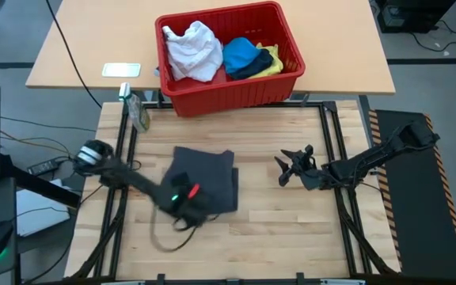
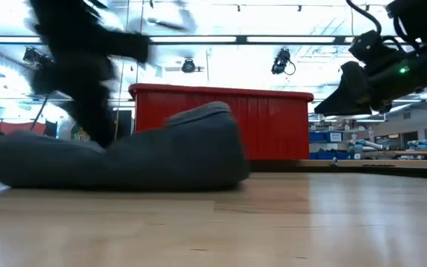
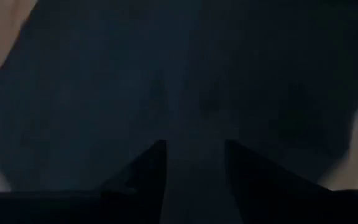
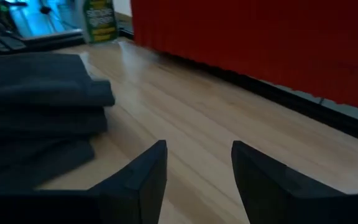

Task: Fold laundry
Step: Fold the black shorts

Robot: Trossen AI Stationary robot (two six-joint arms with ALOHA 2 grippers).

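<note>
The dark grey garment (image 1: 204, 180) lies folded in layers at the middle of the wooden surface (image 1: 291, 229), with the left pincer (image 1: 182, 199) over its seven o'clock corner. In the left wrist view its fingers (image 3: 145, 168) stand apart with grey cloth filling the view beyond them; whether any cloth is pinched I cannot tell. The right pincer (image 1: 285, 170) hovers at three o'clock of the garment, clear of it, its jaws apart and empty. The red basket (image 1: 236, 91) at twelve o'clock holds the white (image 1: 192, 51), bright blue (image 1: 240, 54), navy and yellow pieces. To finish this fold well, the left arm should probably press lightly and smooth along the layers without dragging them askew, keeping the stacked edges aligned, while the right stays off the cloth.
</note>
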